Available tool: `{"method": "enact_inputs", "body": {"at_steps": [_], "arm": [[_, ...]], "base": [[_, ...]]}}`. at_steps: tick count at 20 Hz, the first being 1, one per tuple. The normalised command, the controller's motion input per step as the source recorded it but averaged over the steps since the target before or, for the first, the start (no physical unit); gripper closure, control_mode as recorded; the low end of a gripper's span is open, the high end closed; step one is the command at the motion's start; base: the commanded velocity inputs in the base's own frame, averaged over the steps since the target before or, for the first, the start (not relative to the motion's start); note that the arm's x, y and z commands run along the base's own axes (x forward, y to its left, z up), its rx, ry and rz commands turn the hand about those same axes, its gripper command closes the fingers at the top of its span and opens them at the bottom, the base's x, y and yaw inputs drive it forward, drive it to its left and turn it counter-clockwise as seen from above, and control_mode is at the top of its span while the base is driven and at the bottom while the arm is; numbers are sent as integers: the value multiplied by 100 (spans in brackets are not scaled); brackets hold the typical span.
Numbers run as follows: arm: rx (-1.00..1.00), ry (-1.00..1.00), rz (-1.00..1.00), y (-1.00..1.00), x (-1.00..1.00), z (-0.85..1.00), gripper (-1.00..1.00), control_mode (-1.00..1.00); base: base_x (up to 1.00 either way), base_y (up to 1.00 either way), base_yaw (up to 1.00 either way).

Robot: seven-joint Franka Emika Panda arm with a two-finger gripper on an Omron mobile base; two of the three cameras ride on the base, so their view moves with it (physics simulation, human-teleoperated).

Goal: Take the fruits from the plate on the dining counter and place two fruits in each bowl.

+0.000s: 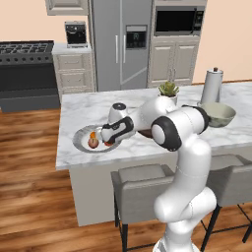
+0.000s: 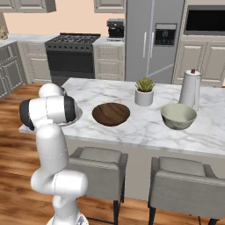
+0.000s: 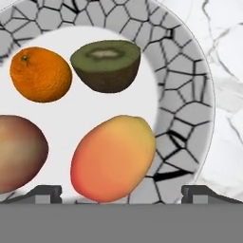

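Observation:
In the hand view the plate (image 3: 182, 90), white with a cracked grey rim, holds the fruits: an orange one (image 3: 40, 77), a dark olive-green cut one (image 3: 107, 65), a red-pink one (image 3: 114, 159) and a reddish-brown one (image 3: 19, 154). My gripper (image 3: 122, 194) hangs open just above the red-pink fruit, its fingertips (image 3: 45, 193) on either side, holding nothing. From the left base view the gripper (image 1: 105, 139) hovers over the plate (image 1: 81, 140) at the dining counter's (image 1: 78, 108) left end. The dark brown bowl (image 2: 111, 114) and the grey-green bowl (image 2: 178, 116) both stand empty to the right.
A potted plant (image 2: 144, 92) and a tall white canister (image 2: 190, 88) stand behind the bowls. Two grey stools (image 2: 99, 160) sit under the counter's near edge. Stove and fridge line the far wall.

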Motion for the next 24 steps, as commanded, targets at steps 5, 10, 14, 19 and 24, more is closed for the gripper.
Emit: {"method": "enact_inputs", "body": {"at_steps": [5, 10, 14, 19, 24], "arm": [[0, 0, 0, 3, 11, -6, -100, -100], [0, 0, 0, 4, 16, -6, -100, -100], [0, 0, 0, 4, 12, -16, -100, -100], [0, 0, 0, 4, 10, -18, -100, -100], [0, 0, 0, 1, 7, -3, 100, -100]], "base": [[0, 0, 0], [0, 0, 0], [0, 0, 0], [0, 0, 0], [0, 0, 0]]}}
